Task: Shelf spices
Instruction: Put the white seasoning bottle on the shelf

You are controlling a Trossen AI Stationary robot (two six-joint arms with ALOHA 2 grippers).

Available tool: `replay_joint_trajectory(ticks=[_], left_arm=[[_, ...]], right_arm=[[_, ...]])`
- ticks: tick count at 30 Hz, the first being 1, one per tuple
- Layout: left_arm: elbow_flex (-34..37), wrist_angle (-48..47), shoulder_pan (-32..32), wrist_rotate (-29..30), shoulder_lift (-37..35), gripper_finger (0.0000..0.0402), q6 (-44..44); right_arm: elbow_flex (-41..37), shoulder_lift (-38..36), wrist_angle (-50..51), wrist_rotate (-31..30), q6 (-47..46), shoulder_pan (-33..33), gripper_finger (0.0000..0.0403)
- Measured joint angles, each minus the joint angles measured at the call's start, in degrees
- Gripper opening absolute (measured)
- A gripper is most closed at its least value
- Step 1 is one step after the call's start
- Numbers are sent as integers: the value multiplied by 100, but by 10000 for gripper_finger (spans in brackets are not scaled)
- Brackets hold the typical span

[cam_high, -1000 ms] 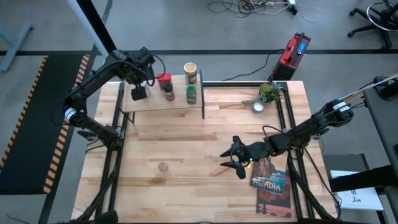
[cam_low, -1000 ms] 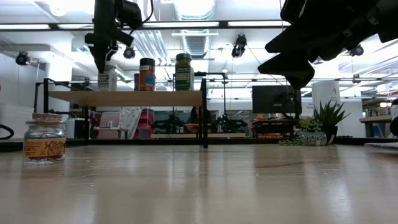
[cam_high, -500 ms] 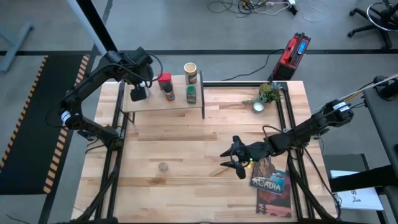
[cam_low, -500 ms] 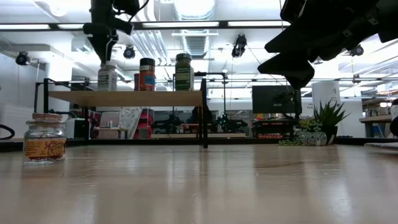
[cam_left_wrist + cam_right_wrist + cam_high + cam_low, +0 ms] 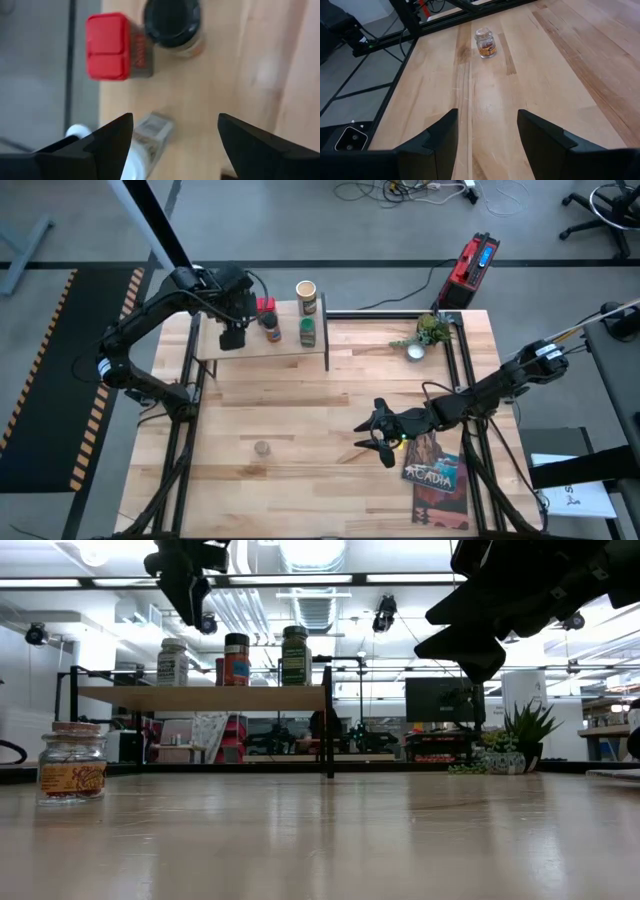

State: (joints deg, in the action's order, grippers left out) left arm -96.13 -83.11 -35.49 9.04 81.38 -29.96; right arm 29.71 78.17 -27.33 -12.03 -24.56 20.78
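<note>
The shelf [image 5: 262,346] [image 5: 200,697] stands at the table's far left. On it stand a white-capped jar [image 5: 172,662] [image 5: 146,144], a red tin [image 5: 265,307] [image 5: 112,47], a dark-capped brown jar [image 5: 272,330] [image 5: 236,658], a green-lidded jar [image 5: 307,332] [image 5: 294,655] and a tan canister [image 5: 306,294]. My left gripper [image 5: 233,338] [image 5: 185,585] [image 5: 175,150] hangs open above the white-capped jar, clear of it. A small clear jar [image 5: 262,448] [image 5: 72,762] [image 5: 485,42] stands alone on the tabletop. My right gripper [image 5: 380,442] [image 5: 487,145] waits open at mid-right.
A green plant in a white pot [image 5: 428,333] stands at the far right. The "Acadia" book [image 5: 437,470] lies near the right edge, under my right arm. Black frame rails [image 5: 185,410] run along both sides of the table. Bare wood lies between the lone jar and the shelf.
My left gripper has risen off the top of the white-capped jar and shifted a little toward the table's right. The jar stays upright on the shelf's left end.
</note>
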Motion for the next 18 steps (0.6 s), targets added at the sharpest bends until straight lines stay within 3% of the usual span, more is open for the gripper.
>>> replay_joint_trajectory(ticks=[4, 12, 18], left_arm=[[116, -6, 57, -303, 0, 268, 101], [571, 80, 68, -298, 0, 246, 197], [1152, 388, 68, 315, 2, 234, 85]], right_arm=[[2, 0, 0, 0, 3, -2, 181], [0, 0, 0, 0, -4, 0, 181], [0, 0, 0, 0, -7, 0, 181]])
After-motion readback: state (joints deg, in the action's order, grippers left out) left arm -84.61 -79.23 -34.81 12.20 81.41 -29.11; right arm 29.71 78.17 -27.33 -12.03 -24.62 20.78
